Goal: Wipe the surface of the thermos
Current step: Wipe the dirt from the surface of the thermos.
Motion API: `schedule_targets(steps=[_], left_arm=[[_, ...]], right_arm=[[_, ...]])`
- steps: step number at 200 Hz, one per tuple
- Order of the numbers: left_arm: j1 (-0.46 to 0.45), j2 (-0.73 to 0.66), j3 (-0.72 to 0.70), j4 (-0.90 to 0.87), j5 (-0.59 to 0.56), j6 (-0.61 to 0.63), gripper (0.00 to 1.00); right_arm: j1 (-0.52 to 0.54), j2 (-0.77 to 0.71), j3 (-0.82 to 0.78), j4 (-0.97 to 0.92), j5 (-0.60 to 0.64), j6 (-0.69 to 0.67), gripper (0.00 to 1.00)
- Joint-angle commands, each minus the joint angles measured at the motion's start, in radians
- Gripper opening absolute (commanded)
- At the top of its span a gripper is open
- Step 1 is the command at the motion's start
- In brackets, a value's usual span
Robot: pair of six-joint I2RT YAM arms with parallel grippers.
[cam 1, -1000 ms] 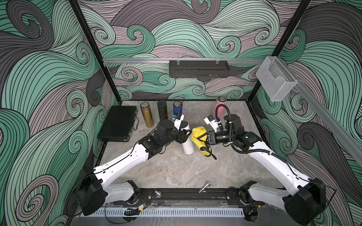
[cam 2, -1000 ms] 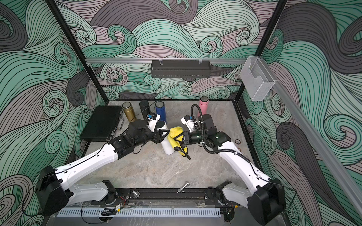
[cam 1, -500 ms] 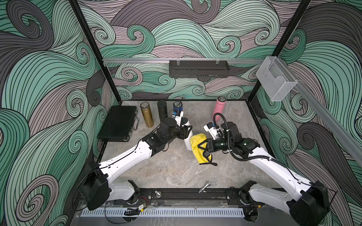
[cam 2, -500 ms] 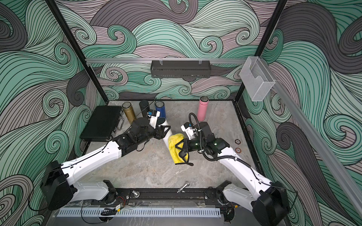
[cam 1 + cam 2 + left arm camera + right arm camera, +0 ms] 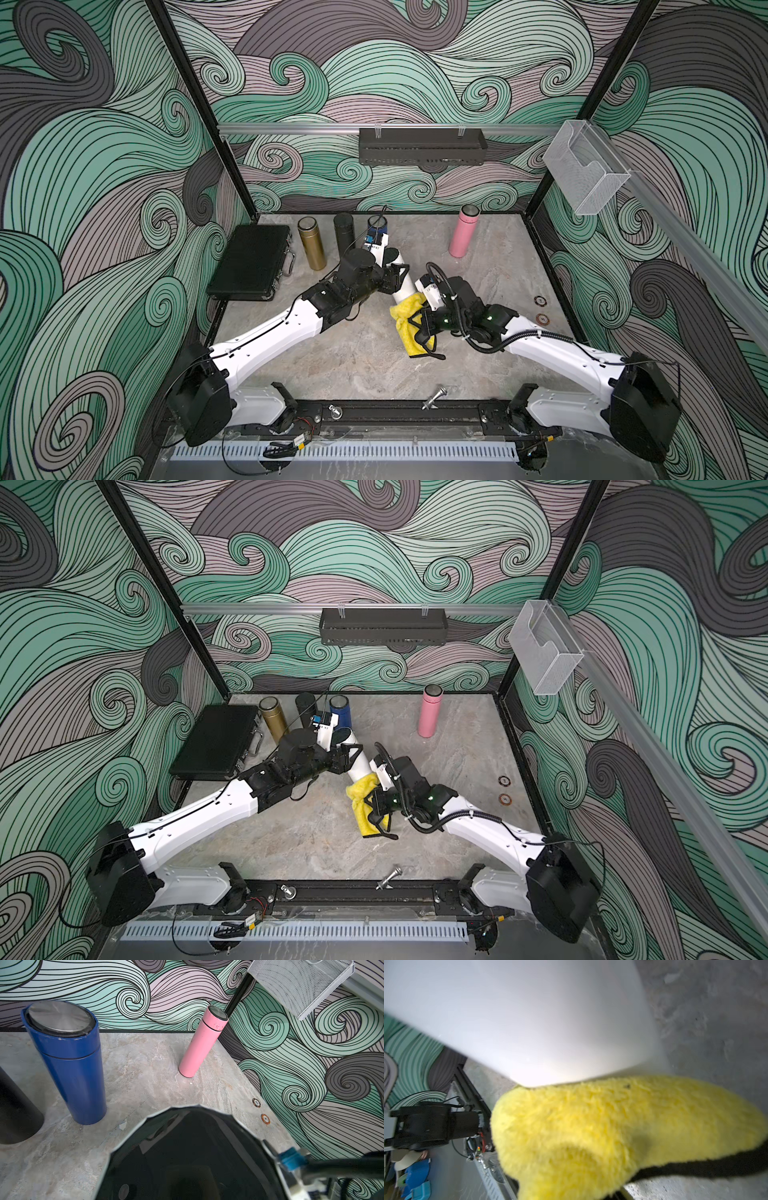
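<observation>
My left gripper [image 5: 397,279] is clamped on the upper body of the white cylindrical thermos [image 5: 406,290], which sits tilted near the middle of the bench [image 5: 357,357]; I can't tell if its base touches the bench. My right gripper [image 5: 420,328] is closed on the yellow fluffy cloth with black trim [image 5: 405,322], which is pressed against the thermos's lower end, with its loose end hanging down. A pink slim thermos [image 5: 463,235] stands upright near the back edge, towards the right. A blue thermos [image 5: 341,716], a black thermos [image 5: 344,232] and a gold thermos [image 5: 311,246] line the back-left corner, and a black case [image 5: 249,262] is at the left edge.
</observation>
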Motion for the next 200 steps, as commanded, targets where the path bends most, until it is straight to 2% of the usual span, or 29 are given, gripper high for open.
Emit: schedule_targets(steps=[1,23,46,68,92,130,200], left_arm=[[-0.010,-0.024,0.041,0.069,0.019,0.005,0.00],[-0.017,0.002,0.020,0.067,-0.029,0.049,0.00],[-0.020,0.024,-0.001,0.079,-0.071,0.026,0.00],[-0.040,0.040,-0.013,0.092,-0.139,-0.003,0.00],[-0.087,0.061,-0.039,0.126,-0.240,0.049,0.00],[-0.141,0.101,-0.076,0.196,-0.331,0.098,0.00],[-0.167,0.116,-0.098,0.194,-0.353,0.107,0.00]], right_arm=[[0.006,-0.072,-0.032,0.061,0.126,0.051,0.00],[0.007,-0.117,-0.034,0.069,0.131,0.045,0.00],[0.017,-0.108,-0.019,0.128,0.117,0.052,0.00],[0.029,-0.046,0.006,0.202,0.125,0.052,0.00],[0.045,0.029,0.013,0.293,0.121,0.048,0.00],[0.083,0.124,0.021,0.380,0.116,0.044,0.00],[0.092,0.211,-0.077,0.410,0.187,0.152,0.00]])
